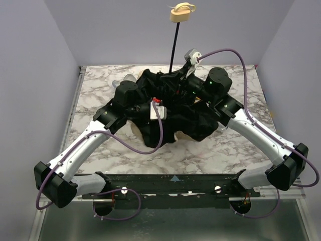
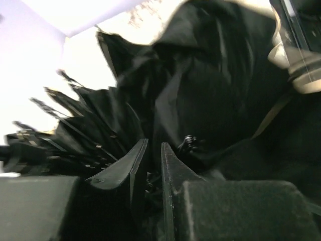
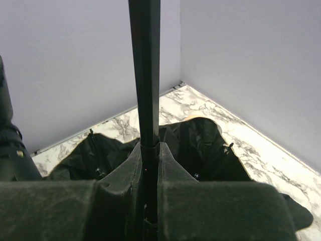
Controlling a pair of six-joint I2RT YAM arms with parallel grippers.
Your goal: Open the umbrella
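Note:
The umbrella (image 1: 193, 120) lies canopy-down on the marble table (image 1: 98, 83), black lining and ribs facing up, a little peach fabric at its near edge. Its thin black shaft (image 1: 174, 47) rises to the oval tan handle (image 1: 181, 12). My right gripper (image 1: 183, 80) is shut on the shaft low down; in the right wrist view the shaft (image 3: 145, 65) stands between the fingers of that gripper (image 3: 149, 149). My left gripper (image 1: 150, 104) is buried in the canopy; in the left wrist view it (image 2: 154, 150) stands nearly shut with dark rib parts (image 2: 75, 145) between its jaws.
Lavender walls (image 1: 35, 60) close in the table on the left, back and right. A metal rail (image 1: 175, 182) runs along the near edge by the arm bases. Purple cables (image 1: 150, 148) loop over the canopy. Bare marble (image 3: 261, 150) shows to the right.

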